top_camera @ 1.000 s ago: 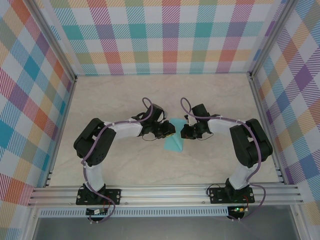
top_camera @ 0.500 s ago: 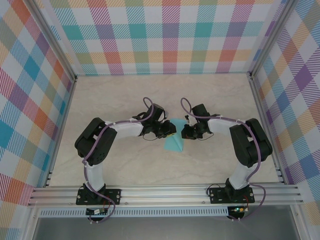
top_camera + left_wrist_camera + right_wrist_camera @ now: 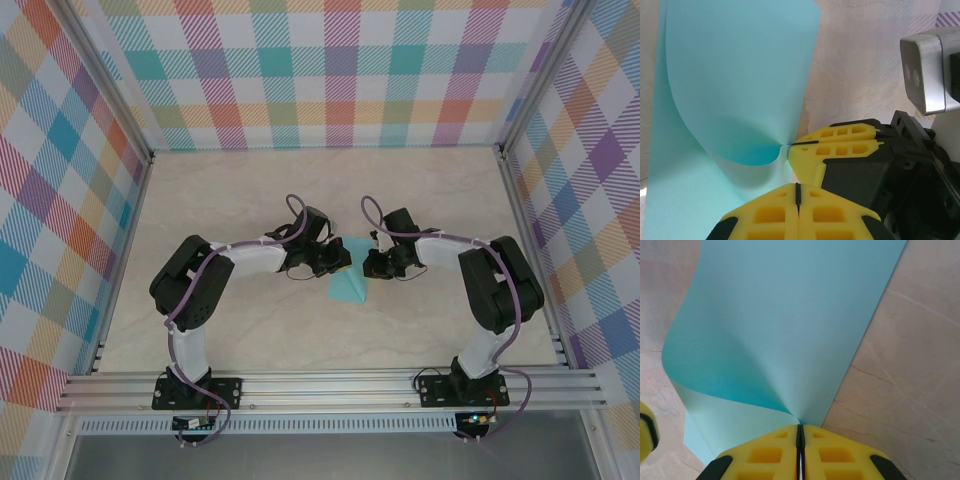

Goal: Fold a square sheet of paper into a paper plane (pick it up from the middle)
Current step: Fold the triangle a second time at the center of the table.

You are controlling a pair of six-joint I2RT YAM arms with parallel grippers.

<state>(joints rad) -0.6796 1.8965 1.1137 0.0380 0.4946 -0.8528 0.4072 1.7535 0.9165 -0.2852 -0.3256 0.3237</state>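
So the right gripper [image 3: 800,426] is slightly open at the square sheet of paper [image 3: 790,315], and the pinch point sits right at its fingertips. The teal sheet funnels into the seam between the two yellow fingers and fans out ahead of them. One flap curls up and over on the gripper's left, and a flatter layer lies underneath on the table [image 3: 900,365]. My read is that this is why it's positioned like that. Nipping one spot on the edge lifts the sheet into a soft roll without a hard crease, so the top layer can be brought over and lined up before anything gets pressed flat.

The left gripper [image 3: 797,186] is closed all the way, fingers pressed together with no gap. It sits just beside the right gripper's tips, almost nose to nose, with the paper's lower layer running right up to its fingertips. I honestly can't tell from here whether it has any paper between the pads or is just parked against the edge. My guess is it's there to take a grip near the same spot.

No paper plane yet, I'd say it's early in the folding. The main risk I see is the curl springing back or the fold going crooked.
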